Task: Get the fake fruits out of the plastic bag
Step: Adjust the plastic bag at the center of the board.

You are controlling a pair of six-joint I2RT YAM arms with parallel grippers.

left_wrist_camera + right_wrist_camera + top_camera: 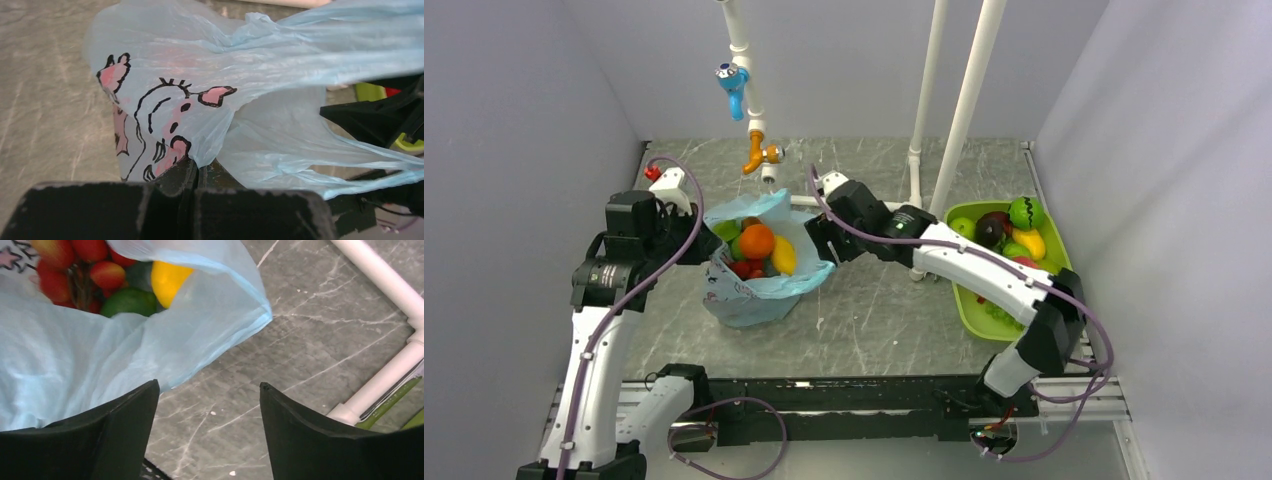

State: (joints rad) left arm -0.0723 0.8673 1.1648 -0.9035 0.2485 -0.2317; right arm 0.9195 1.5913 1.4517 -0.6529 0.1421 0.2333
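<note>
No words, numbers or brand names can be read in any view. The only marking is on the light-blue plastic bag (280,65): a cartoon figure (167,125) in black outline with pink patches. The right wrist view also shows a small dark-outlined star (8,255).

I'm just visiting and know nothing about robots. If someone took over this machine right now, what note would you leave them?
Left jaws: shut on the edge of the thin, translucent light-blue plastic bag.
Right jaws: open and empty, beside the bag's gaping mouth.
In the bag: a round orange fake fruit, a yellow one, red ones and a green one.
The lime-green plastic tray on the right holds other fake fruits.
Done: bag held open. Left: lift every fruit out of the bag.
</note>
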